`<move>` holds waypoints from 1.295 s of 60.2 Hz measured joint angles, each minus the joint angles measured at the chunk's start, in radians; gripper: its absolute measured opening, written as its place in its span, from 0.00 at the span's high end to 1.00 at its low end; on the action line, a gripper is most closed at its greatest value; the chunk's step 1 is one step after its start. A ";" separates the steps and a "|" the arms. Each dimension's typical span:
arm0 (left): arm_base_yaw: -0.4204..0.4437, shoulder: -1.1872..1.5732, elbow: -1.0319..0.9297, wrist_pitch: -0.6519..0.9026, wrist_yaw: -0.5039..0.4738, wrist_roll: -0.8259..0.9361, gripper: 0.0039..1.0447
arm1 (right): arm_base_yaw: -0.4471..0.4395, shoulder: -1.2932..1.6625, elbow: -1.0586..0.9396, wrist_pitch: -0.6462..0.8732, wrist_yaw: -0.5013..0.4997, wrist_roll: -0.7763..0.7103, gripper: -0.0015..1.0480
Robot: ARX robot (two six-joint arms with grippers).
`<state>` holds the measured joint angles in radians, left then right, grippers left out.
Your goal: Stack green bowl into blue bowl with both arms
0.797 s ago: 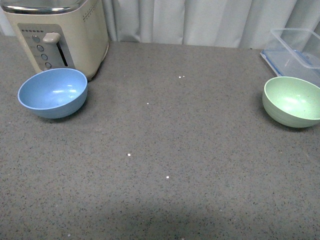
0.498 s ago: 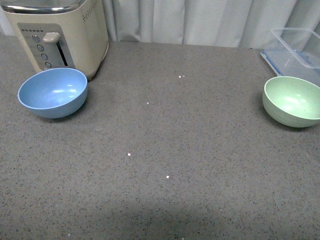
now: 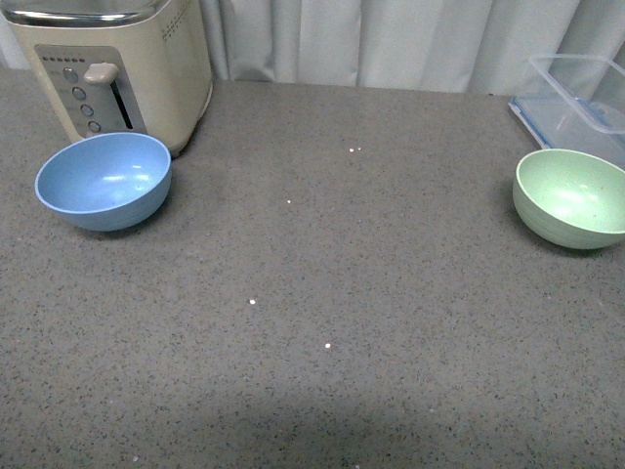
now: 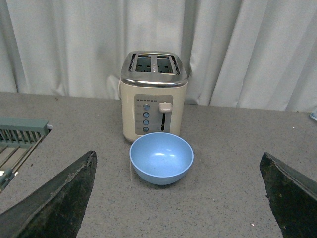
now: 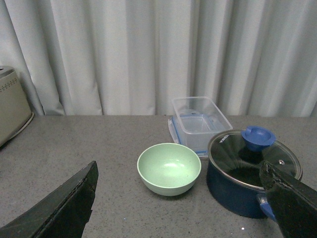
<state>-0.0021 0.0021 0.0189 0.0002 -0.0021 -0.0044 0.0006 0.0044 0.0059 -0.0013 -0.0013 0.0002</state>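
So, both bowls sat on the grey speckled bench, well apart from each other. From the front camera, the blue bowl was over on the left, upright, right in front of a cream toaster and so close to its lower corner that I couldn't tell if they touched. The green bowl was way over on the right edge, also upright and slightly cut off by the frame. A clear plastic container stood just behind it. A few tiny white specks were scattered on the open stretch of bench between the two, and a pale curtain hung along the back.

The left gripper was spread wide open, holding nothing. Its dark fingers framed the blue bowl from a distance, with the toaster straight behind the bowl. The bowl sat on the bench, clear of both fingers. Some greenish slatted rack thing poked in at the edge of that view, can't say exactly what it was.

Same deal with the right gripper: jaws wide apart, nothing gripped, fingers either side of the view, with the green bowl on the bench out ahead of them. Beside that bowl there was a dark blue pot with a glass lid and a blue knob. It stood near the bowl but apart from it, and the clear container was just behind both.
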 joint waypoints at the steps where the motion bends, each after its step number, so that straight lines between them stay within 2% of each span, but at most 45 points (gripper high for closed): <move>1: 0.000 0.000 0.000 0.000 0.000 0.000 0.06 | 0.000 0.000 0.000 0.000 0.000 0.000 0.09; 78: 0.000 0.000 0.000 0.000 0.000 0.000 0.06 | 0.000 0.000 0.000 0.000 0.000 0.000 0.09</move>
<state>-0.0021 0.0021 0.0189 0.0002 -0.0021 -0.0044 0.0006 0.0044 0.0059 -0.0013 -0.0013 0.0006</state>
